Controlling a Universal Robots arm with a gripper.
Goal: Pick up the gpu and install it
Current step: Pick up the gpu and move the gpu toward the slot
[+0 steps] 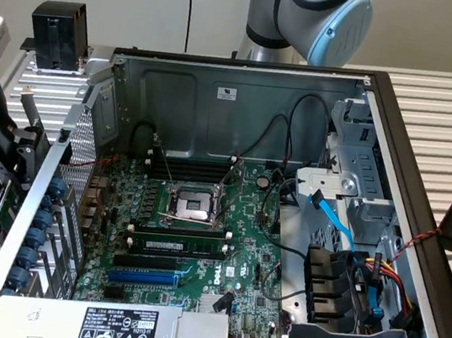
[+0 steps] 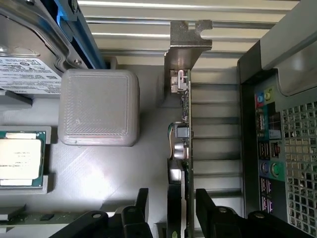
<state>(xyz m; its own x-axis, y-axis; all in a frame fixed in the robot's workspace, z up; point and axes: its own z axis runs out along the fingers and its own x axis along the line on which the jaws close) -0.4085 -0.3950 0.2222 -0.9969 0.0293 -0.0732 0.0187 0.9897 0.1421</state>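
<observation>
Your hand (image 2: 172,194) is spread wide, one finger on each side of the gpu (image 2: 184,124), which stands on edge in a grey tray (image 2: 124,168) directly between the fingers (image 2: 142,203) and runs on ahead of them. As far as I can tell neither finger touches it yet, though the angle makes that hard to judge.

Expect a light, stiff card that is easily damaged. The bare board carries small parts, and the fan shroud nearest the hand is thin plastic. Close on the flat faces across the shroud and board, gently and squarely. Avoid the silver bracket (image 2: 187,37) at the far end, which would likely make the card swing.

To one side of the hand and well apart from the card sit a grey block (image 2: 99,106), a processor (image 2: 20,156) and a drive (image 2: 29,54). Just beyond the opposite finger, the computer case (image 2: 277,148) rises with its ports facing the card. That wall looks like the nearest obstacle, so leave room there.
</observation>
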